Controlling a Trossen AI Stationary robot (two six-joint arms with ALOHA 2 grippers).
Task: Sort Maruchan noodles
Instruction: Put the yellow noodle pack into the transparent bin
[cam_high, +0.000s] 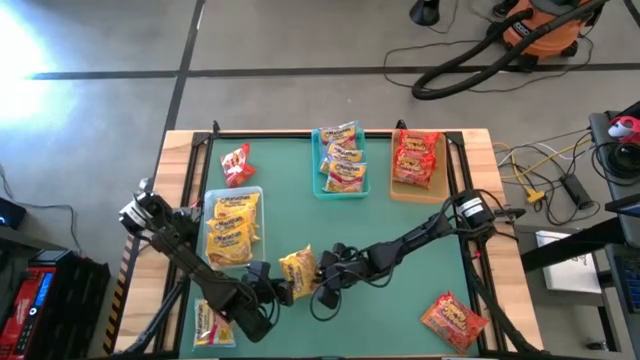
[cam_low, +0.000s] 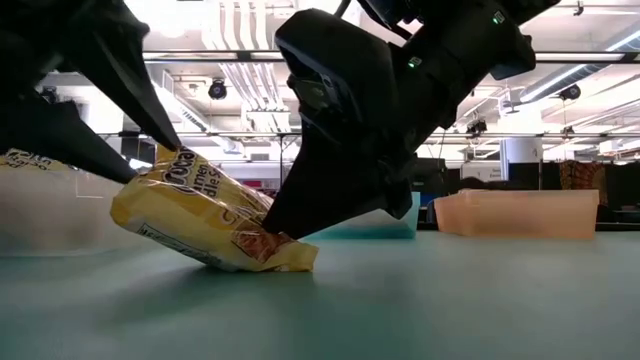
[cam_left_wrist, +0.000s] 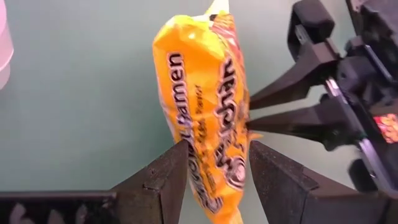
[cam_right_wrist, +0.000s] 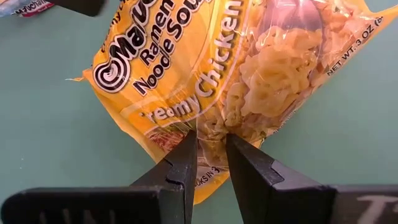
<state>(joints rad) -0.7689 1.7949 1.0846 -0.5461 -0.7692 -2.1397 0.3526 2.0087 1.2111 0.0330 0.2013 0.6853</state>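
Observation:
A yellow Maruchan noodle packet (cam_high: 298, 270) sits tilted near the middle front of the green mat, and only my right gripper is shut on it. My left gripper (cam_left_wrist: 219, 149) reaches it from the near left, and my right gripper (cam_right_wrist: 211, 137) from the right. More yellow packets lie in a clear tray (cam_high: 232, 228). Orange-yellow packets fill a teal tray (cam_high: 340, 160), and red ones a tan tray (cam_high: 415, 160). Loose packets lie flat on the mat: a red one at the far left (cam_high: 236, 165), a red one at the near right (cam_high: 455, 320) and one at the near left (cam_high: 210, 322). My left gripper has the packet between its two part-open fingers, one facing each flat face (cam_left_wrist: 208, 171), near one end. The fingers slant down from the table's near left. My right gripper pinches the packet's edge (cam_right_wrist: 210, 127), about midway along it, between its fingertips, slanting down from the right. The packet is tilted, its low end (cam_low: 290, 262) on the mat.
The three trays stand along the left and far side of the mat. Both arms cross the front half of the table and meet at the packet. Black rails run along the table's left and right sides (cam_high: 190, 200).

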